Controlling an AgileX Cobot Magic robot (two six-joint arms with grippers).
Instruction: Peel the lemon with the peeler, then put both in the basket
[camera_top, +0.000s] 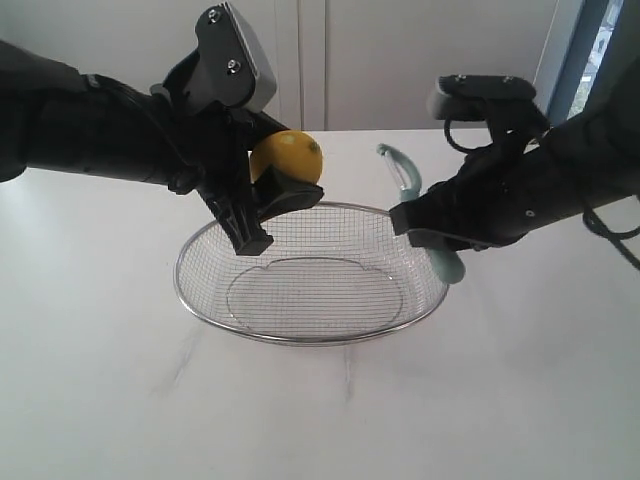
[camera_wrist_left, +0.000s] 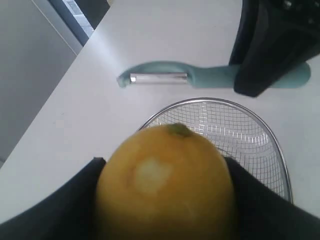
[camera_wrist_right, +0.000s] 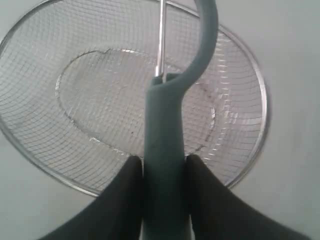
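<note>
My left gripper (camera_top: 272, 205) is shut on the yellow lemon (camera_top: 287, 157), holding it above the far left rim of the wire mesh basket (camera_top: 200, 305). In the left wrist view the lemon (camera_wrist_left: 165, 182) fills the space between the dark fingers (camera_wrist_left: 70, 200) and shows a pale shine of light on its unpeeled skin. My right gripper (camera_top: 428, 228) is shut on the pale teal handle of the peeler (camera_top: 400, 170), over the basket's right rim. In the right wrist view the peeler (camera_wrist_right: 165, 130) stands between the two black fingers (camera_wrist_right: 120, 200), its curved head reaching out over the basket (camera_wrist_right: 250, 150).
The basket rests on a white table (camera_top: 100, 380). A white wall and cabinet doors (camera_top: 400, 60) stand behind the table. The basket's mesh floor (camera_top: 310, 290) holds nothing.
</note>
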